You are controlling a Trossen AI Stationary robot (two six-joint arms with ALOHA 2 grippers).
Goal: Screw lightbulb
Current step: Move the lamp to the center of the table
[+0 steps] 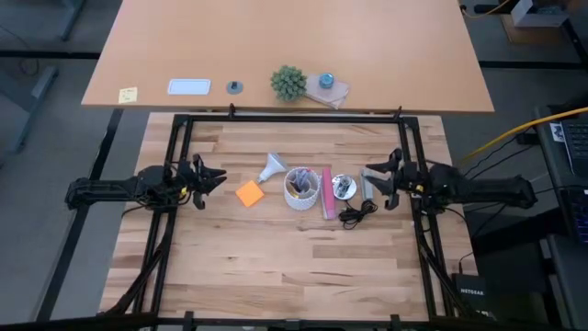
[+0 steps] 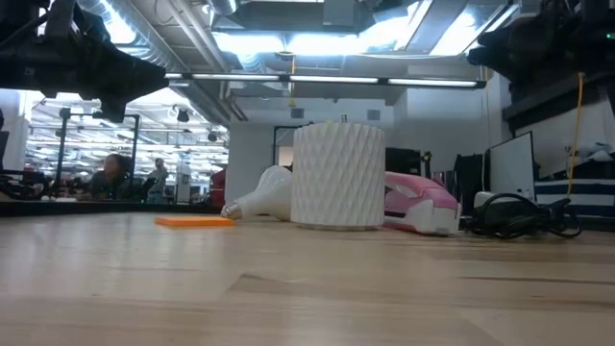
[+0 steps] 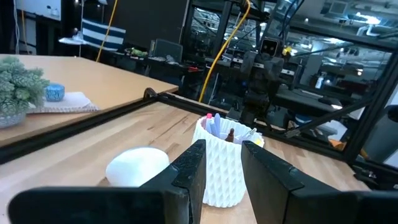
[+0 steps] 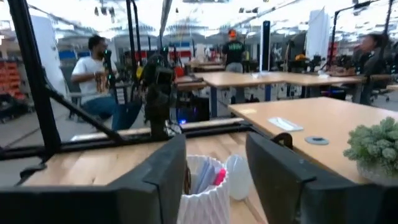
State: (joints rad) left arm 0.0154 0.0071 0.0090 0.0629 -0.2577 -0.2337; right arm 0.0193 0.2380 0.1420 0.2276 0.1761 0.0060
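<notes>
High view shows my lightbulb (image 1: 271, 166) lying untouched beside the cup (image 1: 301, 188); right gripper (image 1: 370, 178) spread wide and empty, left gripper (image 1: 218, 176) narrow, empty. Next I reach and grasp.

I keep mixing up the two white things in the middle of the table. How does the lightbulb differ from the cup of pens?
The lightbulb lies on its side; the cup stands upright. The lightbulb is funnel-shaped, tapering to a narrow grey base, while the cup is a cylinder. The lightbulb looks smooth and the cup has a ribbed, woven-looking wall. The lightbulb is smaller and the cup holds pens. Both are white and rest on the wooden table, close together.
</notes>
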